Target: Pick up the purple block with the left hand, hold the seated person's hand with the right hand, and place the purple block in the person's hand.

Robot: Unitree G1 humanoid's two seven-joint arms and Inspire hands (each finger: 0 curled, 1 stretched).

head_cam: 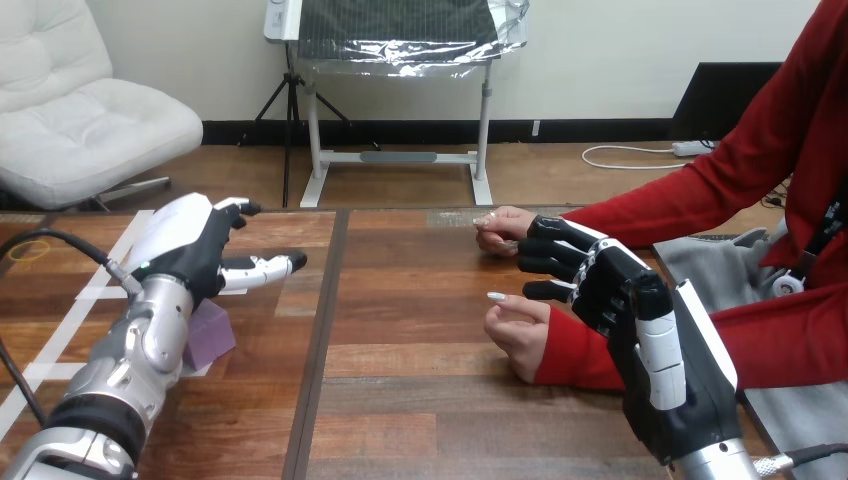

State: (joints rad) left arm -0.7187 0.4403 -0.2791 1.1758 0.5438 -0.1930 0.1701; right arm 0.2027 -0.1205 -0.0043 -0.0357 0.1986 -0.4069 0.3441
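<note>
Purple block (212, 336) on table (420, 400), under left wrist, not yet picked up; left hand (185, 245) released, empty, above block; right hand (600, 285) between person's far hand (503, 230) and person's near hand (520, 335), grasp cannot be told; pick-up, handover left.

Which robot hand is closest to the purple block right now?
The left hand, at the view's left: the purple block lies right by its wrist, partly behind the arm. The right hand is across the table, by the person's hands.
</note>
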